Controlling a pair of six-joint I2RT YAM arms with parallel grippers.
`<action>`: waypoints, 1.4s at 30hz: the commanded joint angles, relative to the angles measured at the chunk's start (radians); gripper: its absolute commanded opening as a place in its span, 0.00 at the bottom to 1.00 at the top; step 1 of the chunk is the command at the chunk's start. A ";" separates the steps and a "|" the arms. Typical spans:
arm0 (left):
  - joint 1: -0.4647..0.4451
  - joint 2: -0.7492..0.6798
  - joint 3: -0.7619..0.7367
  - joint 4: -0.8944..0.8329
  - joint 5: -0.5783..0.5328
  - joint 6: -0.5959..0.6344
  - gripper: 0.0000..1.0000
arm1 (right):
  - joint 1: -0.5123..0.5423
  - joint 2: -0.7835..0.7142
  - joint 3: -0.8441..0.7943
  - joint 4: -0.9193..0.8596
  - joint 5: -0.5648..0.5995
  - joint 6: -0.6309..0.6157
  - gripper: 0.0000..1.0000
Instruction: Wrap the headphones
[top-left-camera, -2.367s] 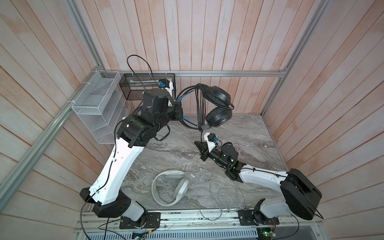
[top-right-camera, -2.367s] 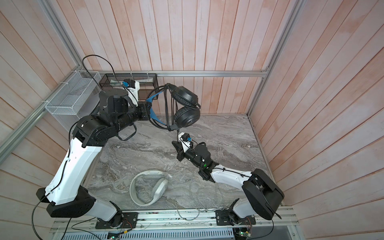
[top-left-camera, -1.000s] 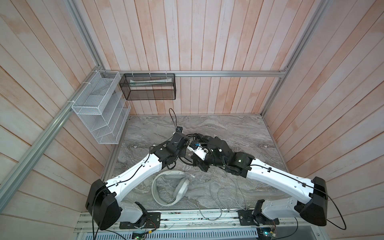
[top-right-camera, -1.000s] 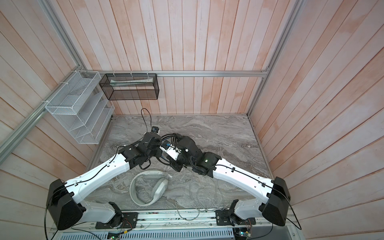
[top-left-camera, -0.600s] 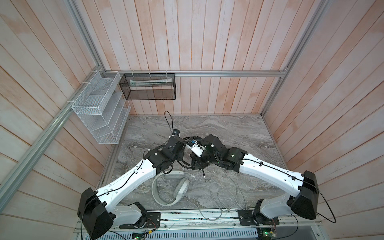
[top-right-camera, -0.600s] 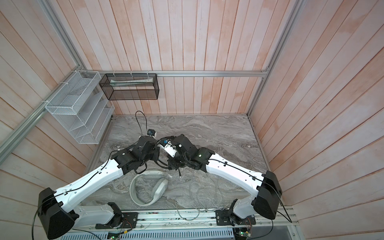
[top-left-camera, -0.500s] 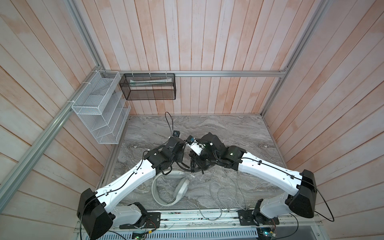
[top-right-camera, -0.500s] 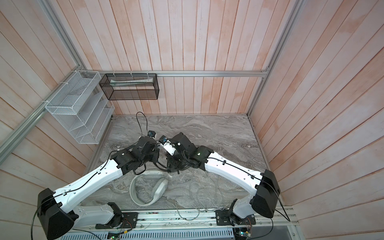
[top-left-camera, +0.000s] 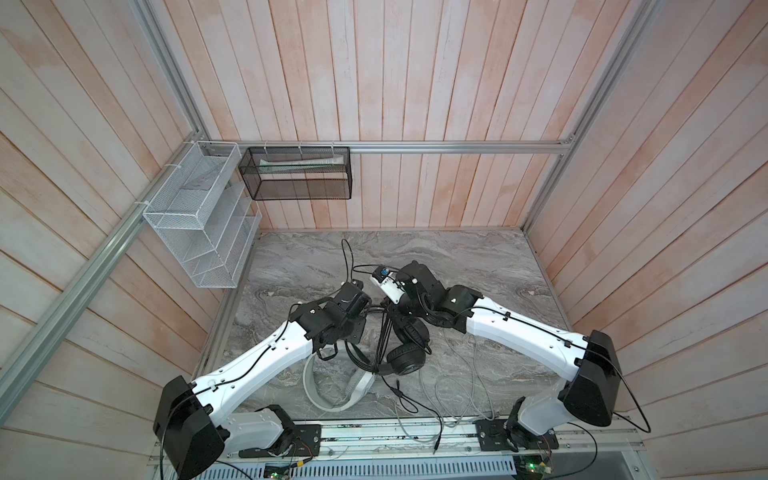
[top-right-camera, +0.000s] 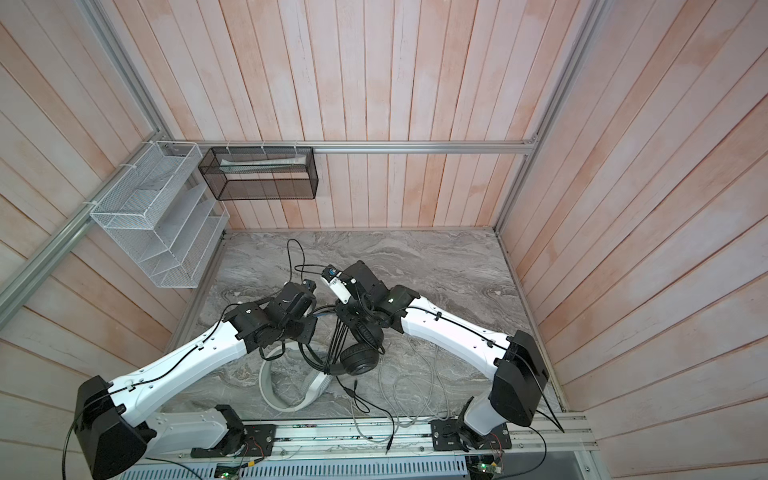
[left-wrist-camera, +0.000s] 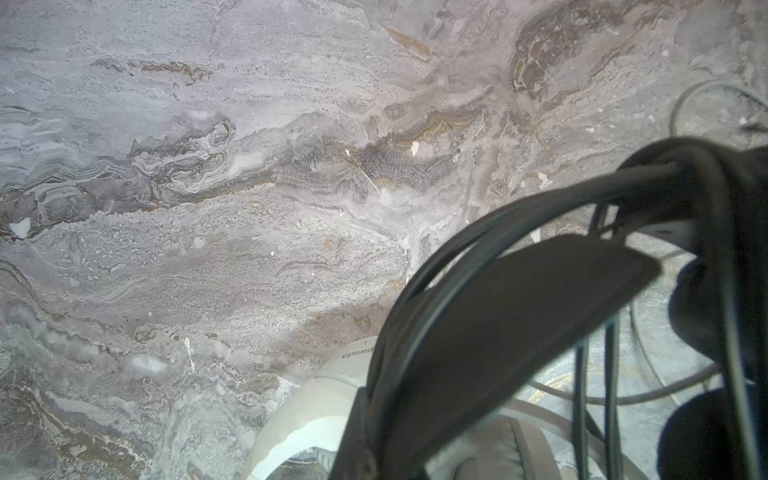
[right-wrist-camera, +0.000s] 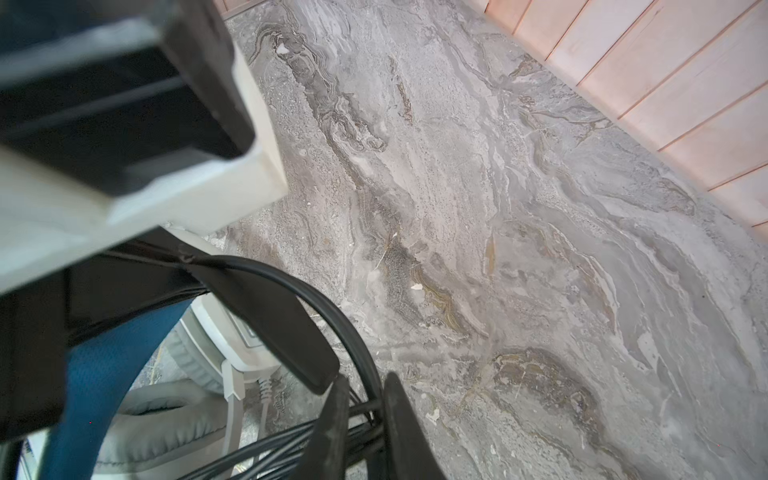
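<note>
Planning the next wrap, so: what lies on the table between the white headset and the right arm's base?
Loose loops of the grey cable and the free end of the black cable; both top views show it.

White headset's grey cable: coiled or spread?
Spread: grey cable lies in loose loops on the table, not wound round the white headset.

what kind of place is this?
Likely a robot test cell, not a home: two arms bolted to a rail at a marble-look tabletop, plank walls in aluminium framing, wire baskets tied to it.
</note>
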 joint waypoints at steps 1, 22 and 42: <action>-0.001 -0.030 0.032 -0.011 0.027 0.007 0.00 | -0.002 -0.037 0.003 -0.009 0.020 0.012 0.24; -0.002 -0.122 0.423 0.036 -0.013 -0.146 0.00 | -0.004 -0.673 -0.568 0.553 -0.402 0.026 0.73; 0.022 -0.109 0.493 0.168 0.097 -0.261 0.00 | -0.005 -0.821 -0.541 0.520 -0.353 0.108 0.76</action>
